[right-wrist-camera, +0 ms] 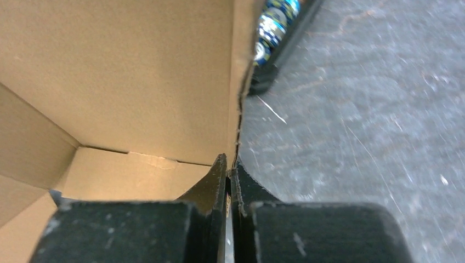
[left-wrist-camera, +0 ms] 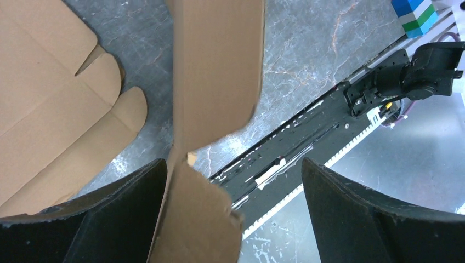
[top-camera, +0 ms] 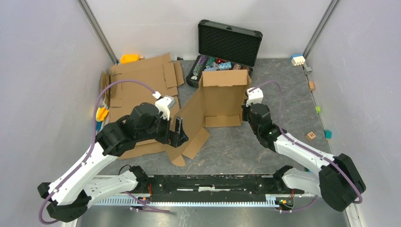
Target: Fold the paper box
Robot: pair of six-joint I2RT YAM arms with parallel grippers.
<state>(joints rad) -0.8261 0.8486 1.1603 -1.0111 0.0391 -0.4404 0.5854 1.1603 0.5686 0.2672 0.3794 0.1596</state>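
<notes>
The paper box [top-camera: 220,97] is plain brown cardboard, half raised in the middle of the table, with one wall upright and a long side panel slanting down to the left. My right gripper [top-camera: 247,111] is shut on the right edge of the upright wall; in the right wrist view the fingers [right-wrist-camera: 230,164] pinch that thin edge, with the box's inside [right-wrist-camera: 126,71] to the left. My left gripper [top-camera: 177,135] is open at the slanting panel's lower end. In the left wrist view a cardboard flap [left-wrist-camera: 216,71] stands between the wide jaws [left-wrist-camera: 233,164], close to the left finger.
An open black case [top-camera: 229,42] with colourful chips stands just behind the box. Flat cardboard sheets [top-camera: 142,80] lie at the back left beside an orange object [top-camera: 128,58]. Small blocks [top-camera: 310,136] are scattered along the right wall. A blue-green block [left-wrist-camera: 415,13] sits near the right arm's base.
</notes>
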